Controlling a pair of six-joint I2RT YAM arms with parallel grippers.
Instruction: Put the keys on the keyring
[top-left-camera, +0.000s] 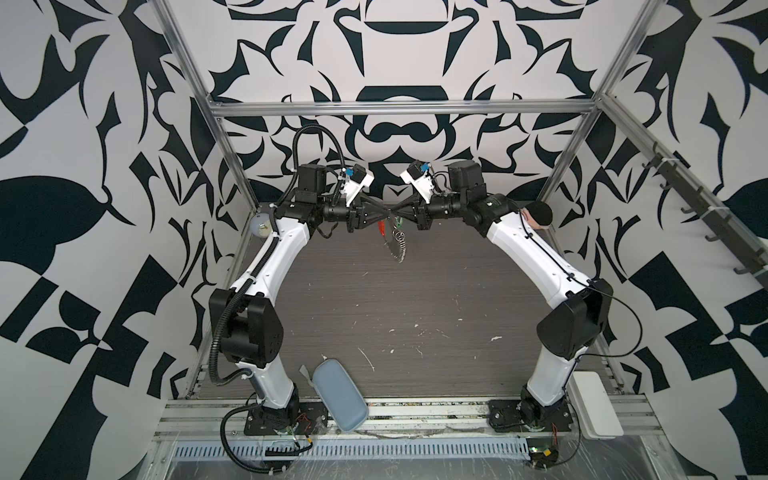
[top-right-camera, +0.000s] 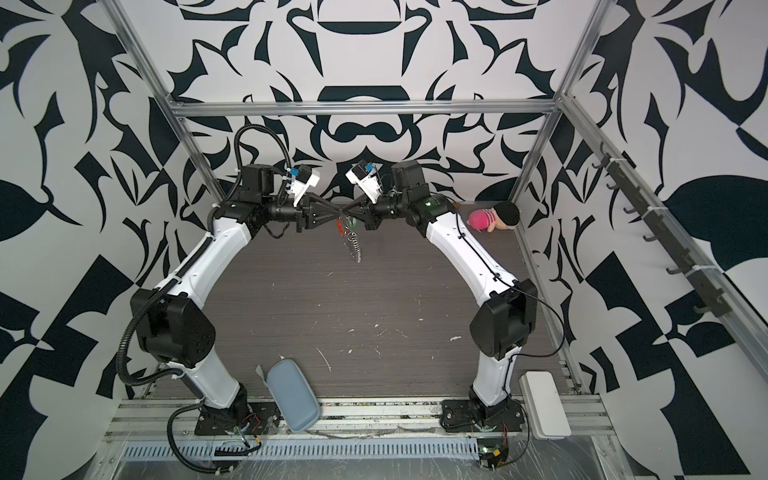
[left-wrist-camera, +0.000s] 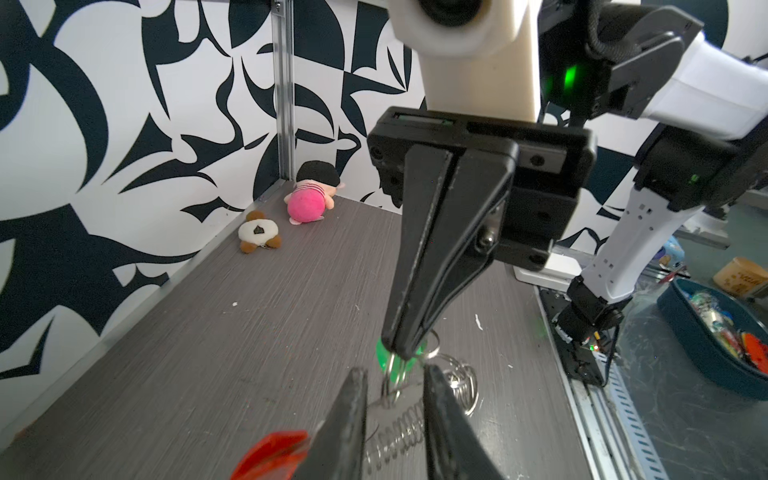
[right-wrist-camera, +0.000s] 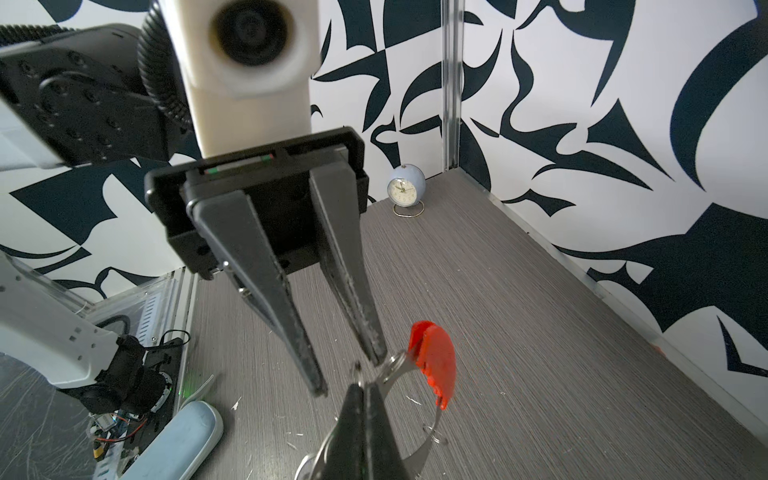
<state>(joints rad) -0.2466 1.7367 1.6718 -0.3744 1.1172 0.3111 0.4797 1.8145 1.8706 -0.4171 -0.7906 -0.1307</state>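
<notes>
keys (top-left-camera: 400, 222) and keyring (top-left-camera: 397, 245) hang in the air near the middle of the tabletop's (top-left-camera: 415, 299) far edge in both top views, where the 2 claws meet. left wrist view: right claw (left-wrist-camera: 405, 352) clenched on the keys' green tag. right wrist view: left claw (right-wrist-camera: 349, 376) parted, straddling the keyring's metal loop, 1 fingertip touching it.

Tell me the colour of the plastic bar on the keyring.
The plastic bar is bright red, seen best in the right wrist view.
</notes>
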